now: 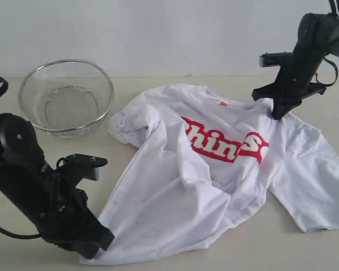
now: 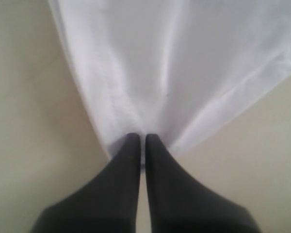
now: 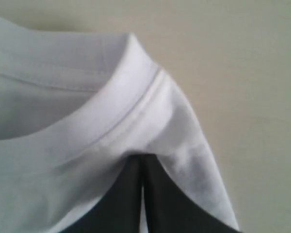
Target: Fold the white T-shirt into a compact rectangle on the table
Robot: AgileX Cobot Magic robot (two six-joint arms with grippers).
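Observation:
The white T-shirt (image 1: 214, 175) with red lettering lies rumpled on the beige table (image 1: 158, 261), one sleeve bunched at the left, the other spread at the right. My left gripper (image 1: 104, 240) is shut on the shirt's bottom hem corner at the near left; in the left wrist view the gripper (image 2: 142, 138) pinches the white cloth (image 2: 174, 73). My right gripper (image 1: 278, 114) is shut on the shirt at the shoulder beside the collar, lifting it slightly; in the right wrist view the gripper (image 3: 142, 160) clamps fabric just below the ribbed collar (image 3: 111, 116).
A round wire-mesh metal basket (image 1: 66, 97) stands at the back left, close to the bunched sleeve. A pale wall rises behind the table. Bare tabletop shows in front of the shirt and to its right.

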